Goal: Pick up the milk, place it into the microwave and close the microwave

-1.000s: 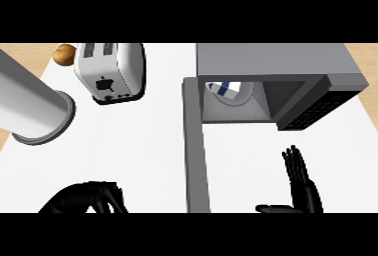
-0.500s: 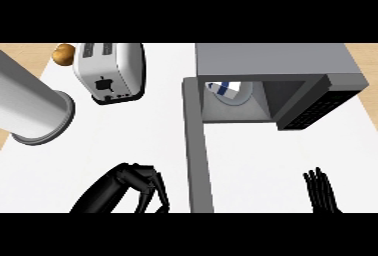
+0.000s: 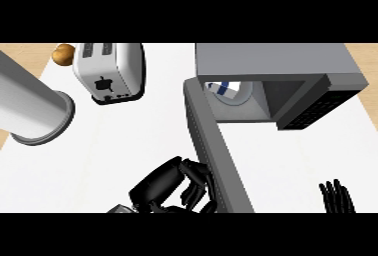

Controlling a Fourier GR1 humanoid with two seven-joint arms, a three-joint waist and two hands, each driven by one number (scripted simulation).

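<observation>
The milk [image 3: 224,90], a white carton with a blue mark, stands inside the grey microwave [image 3: 273,62] at the upper right, on its round turntable. The microwave's door [image 3: 214,150] is swung wide open and reaches down toward the lower edge of the view. My left hand [image 3: 171,186] is at the door's outer left face near its free end, with its fingers curled and touching the door, holding nothing. Only the straight, upward-pointing fingers of my right hand [image 3: 336,196] show at the lower right edge, away from the microwave.
A white toaster [image 3: 111,70] stands at the upper left with a small brown round item [image 3: 65,51] behind it. A large grey cylinder [image 3: 33,107] stands at the left edge. The white counter [image 3: 111,145] lies between them and my left hand.
My left hand has risen from the lower edge and moved right, up to the open door. My right hand has sunk toward the lower right edge. The door has swung a little toward closed.
</observation>
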